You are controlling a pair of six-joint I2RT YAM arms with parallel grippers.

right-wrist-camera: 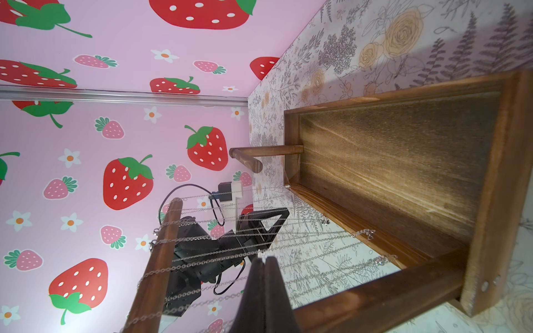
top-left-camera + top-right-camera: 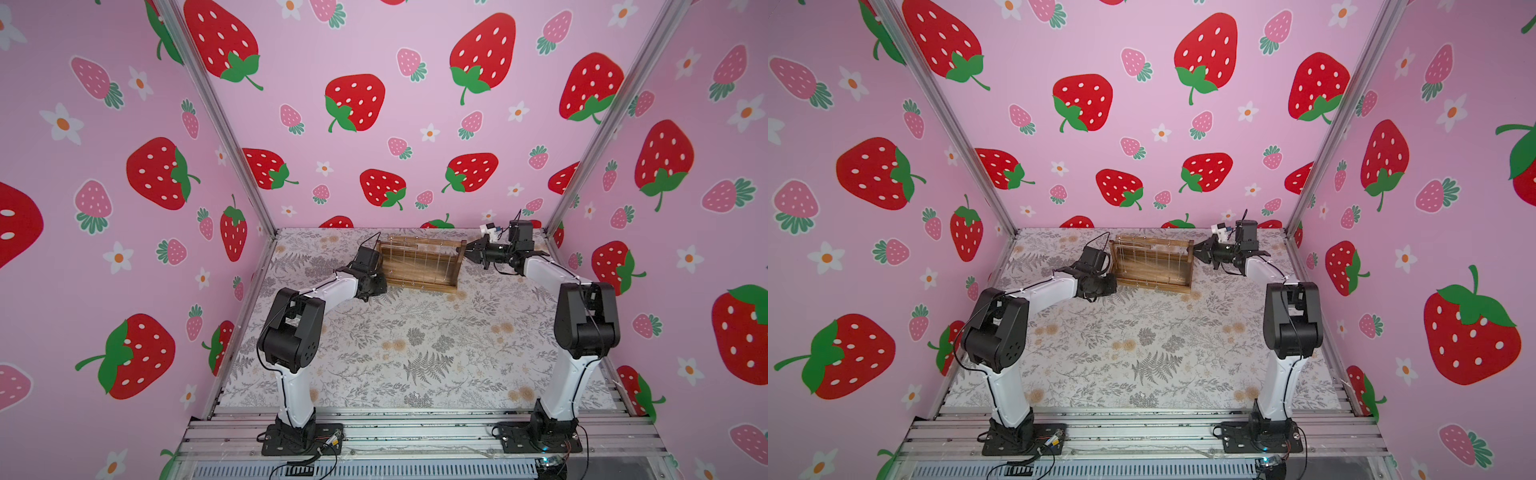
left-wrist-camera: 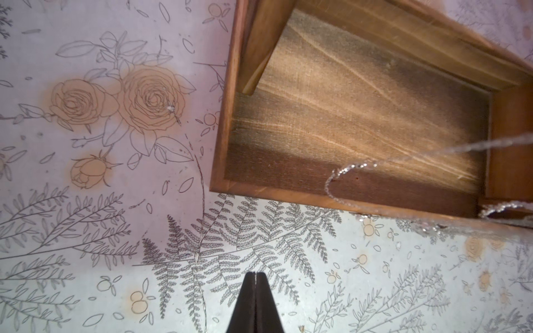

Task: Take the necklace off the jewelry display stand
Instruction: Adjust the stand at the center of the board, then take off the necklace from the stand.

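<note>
The jewelry display stand [image 2: 419,266], a brown wooden frame with a tray base, stands at the back of the table in both top views [image 2: 1152,266]. Several thin silver necklace chains [image 1: 202,236] hang over its top bar [image 1: 161,259]; one chain loop [image 3: 340,176] dangles by the tray rim [image 3: 222,115]. My left gripper [image 3: 255,274] is shut and empty, pointing down at the table beside the stand's left end [image 2: 366,296]. At the stand's right end post, my right gripper [image 1: 264,259] is shut and empty [image 2: 466,252], its tips just in front of the chains.
Strawberry-print walls [image 2: 374,104] close in the back and both sides. The stand sits close to the back wall. The floral table cover [image 2: 415,353] stretches toward the arm bases. A metal rail [image 2: 415,432] runs along the front edge.
</note>
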